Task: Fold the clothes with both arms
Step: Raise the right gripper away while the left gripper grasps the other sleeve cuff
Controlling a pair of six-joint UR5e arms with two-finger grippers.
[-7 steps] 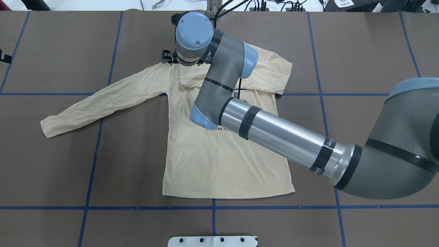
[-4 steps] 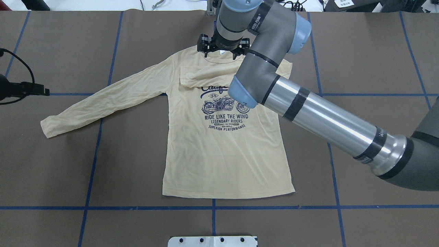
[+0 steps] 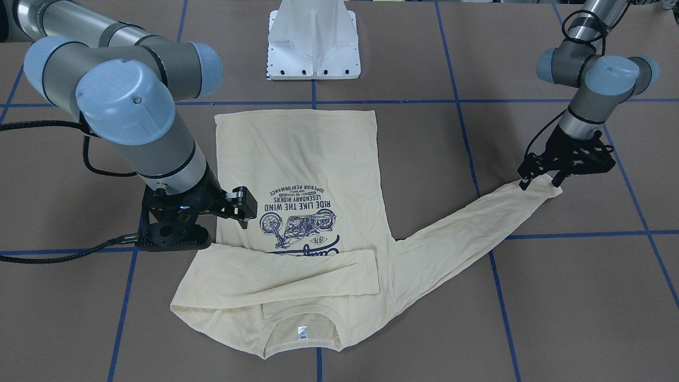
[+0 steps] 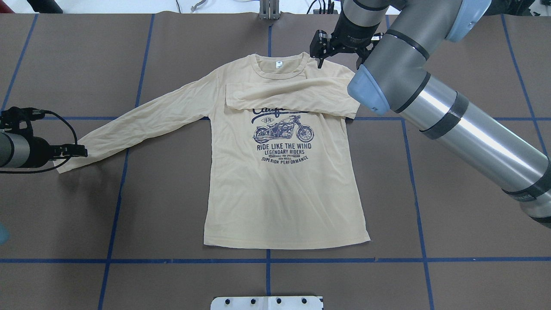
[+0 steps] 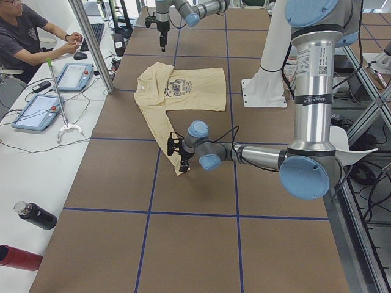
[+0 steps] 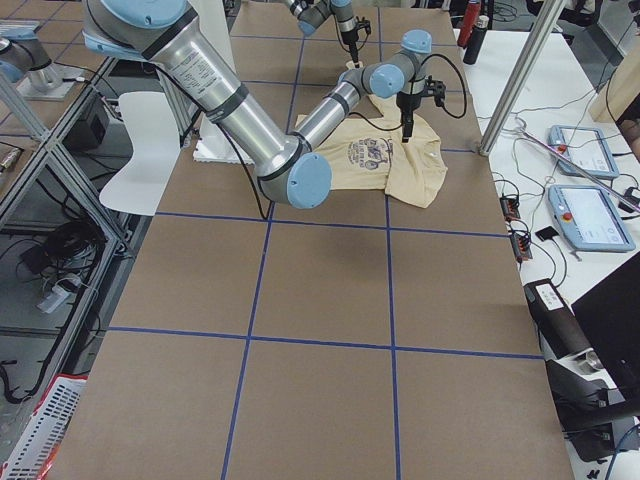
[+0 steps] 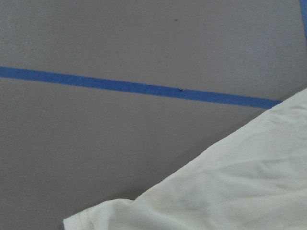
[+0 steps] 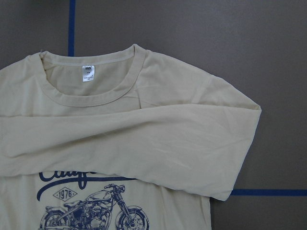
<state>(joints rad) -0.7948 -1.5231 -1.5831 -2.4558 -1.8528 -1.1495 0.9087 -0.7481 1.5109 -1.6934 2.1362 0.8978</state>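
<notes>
The cream-yellow T-shirt lies flat, print up, collar and white tag at the far side. One sleeve is folded across the chest. The other sleeve stretches out to the left. My left gripper is low at that sleeve's cuff, and in the front view its fingers look open, straddling the cuff end. The left wrist view shows only the cuff on the table. My right gripper hovers open and empty above the shirt's shoulder by the folded sleeve.
The brown table cover carries blue tape lines. The white pedestal base stands at the near edge. An operator, tablets and bottles are on the side table beyond the far edge.
My right arm swung right, from over the left shoulder and collar to over the shirt's right shoulder, uncovering the print. My left gripper came in from the left to the outstretched cuff.
</notes>
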